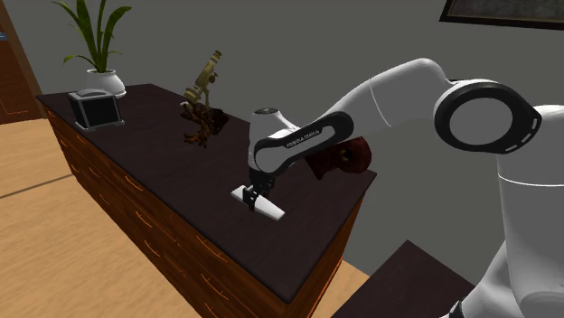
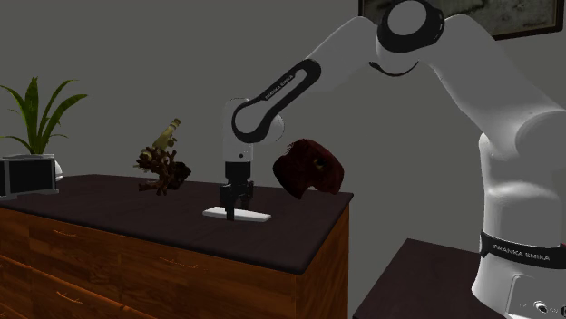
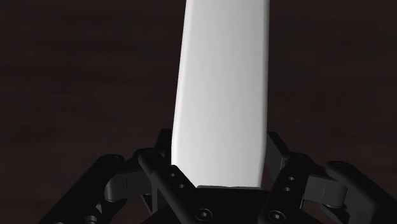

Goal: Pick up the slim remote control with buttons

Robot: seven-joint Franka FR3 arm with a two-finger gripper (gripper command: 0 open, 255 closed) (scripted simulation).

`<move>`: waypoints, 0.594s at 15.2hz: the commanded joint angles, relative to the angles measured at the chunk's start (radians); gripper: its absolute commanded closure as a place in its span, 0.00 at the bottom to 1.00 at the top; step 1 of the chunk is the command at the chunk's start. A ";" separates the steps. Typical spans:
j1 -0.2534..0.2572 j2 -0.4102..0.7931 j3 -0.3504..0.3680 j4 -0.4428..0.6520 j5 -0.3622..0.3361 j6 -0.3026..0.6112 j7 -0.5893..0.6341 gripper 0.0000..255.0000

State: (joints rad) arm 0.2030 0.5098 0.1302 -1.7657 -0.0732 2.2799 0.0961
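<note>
While the slim remote (image 1: 270,211) (image 2: 256,216) (image 3: 219,95), drawn plain white, lies flat on the dark wooden bench (image 1: 172,176) (image 2: 109,217), the black gripper (image 1: 258,195) (image 2: 234,207) (image 3: 218,162) points straight down onto it. In the wrist view its fingers (image 3: 154,160) press against the remote's two long sides, pinching it between them. Well beyond the gripper, at the bench's far end, a white pot (image 1: 107,82) holds a green leafy plant (image 1: 94,32), just beside a dark boxy appliance (image 1: 97,108)
</note>
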 commanded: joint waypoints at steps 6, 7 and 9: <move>-0.002 -0.039 0.004 0.014 0.006 -0.054 -0.002 1.00; -0.002 -0.046 0.004 0.018 0.007 -0.065 -0.003 1.00; -0.003 -0.060 0.006 0.025 0.010 -0.086 -0.004 1.00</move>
State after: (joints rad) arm 0.2012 0.4536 0.1358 -1.7465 -0.0643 2.2036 0.0935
